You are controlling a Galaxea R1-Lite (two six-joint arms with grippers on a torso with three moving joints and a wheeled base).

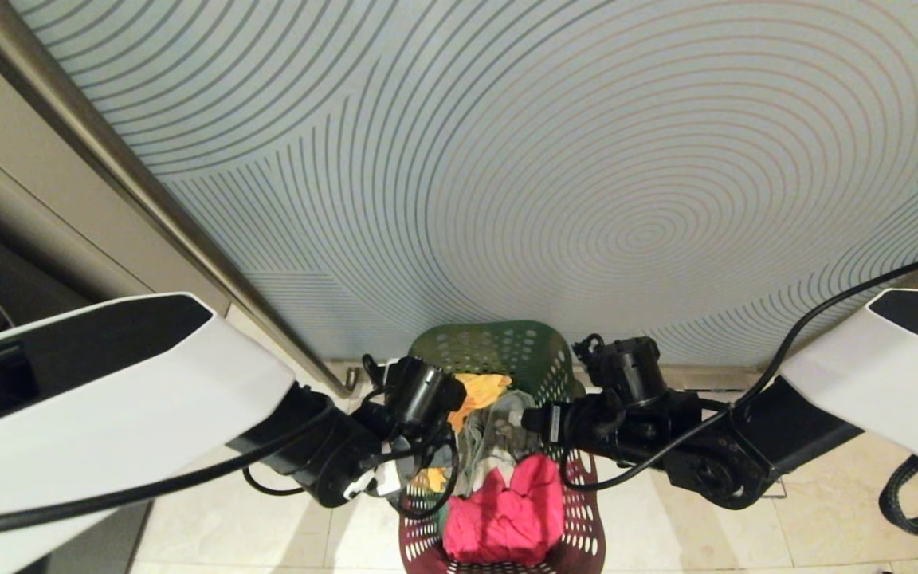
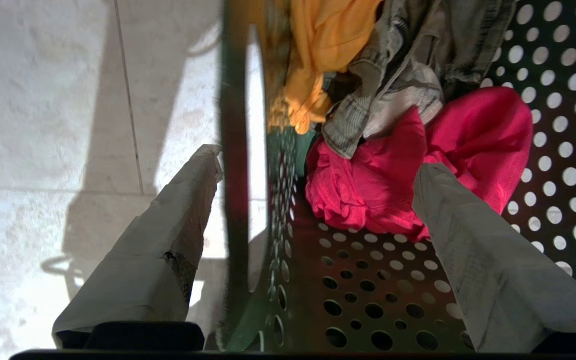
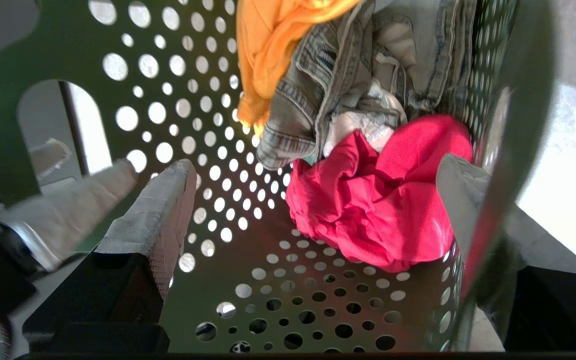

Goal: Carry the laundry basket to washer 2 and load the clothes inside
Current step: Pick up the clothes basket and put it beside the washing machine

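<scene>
The left tool (image 2: 318,165) is spread wide and straddles the left wall of the laundry basket (image 2: 368,280): one wrapped finger (image 2: 168,225) hangs outside over the floor tiles, the other (image 2: 478,260) reaches down inside. Nothing is clenched; the green rim (image 2: 235,175) runs between the fingers, apart from both.

The right tool (image 3: 313,185) is released the same way across the opposite wall. One finger (image 3: 160,220) sits inside the basket, the other (image 3: 460,195) is pressed close against the perforated wall beside the rim; whether it lies inside or outside that wall I cannot tell.

From the head view, both black wrists meet over the basket (image 1: 507,351), the left tool (image 1: 415,478) on the left side and the right tool (image 1: 562,470) on the right.

The clothes (image 1: 499,470) lie heaped in the basket: the mustard yellow one (image 1: 479,391) farthest from the robot, the grey one (image 1: 495,438) in the middle, the pink-red one (image 1: 507,510) nearest, touching the grey.

The basket stands on the pale tiled floor (image 1: 825,510), close to a light blue wall panel (image 1: 507,159) patterned with concentric curved lines. A metal strip (image 1: 148,183) edges that panel on the left.
</scene>
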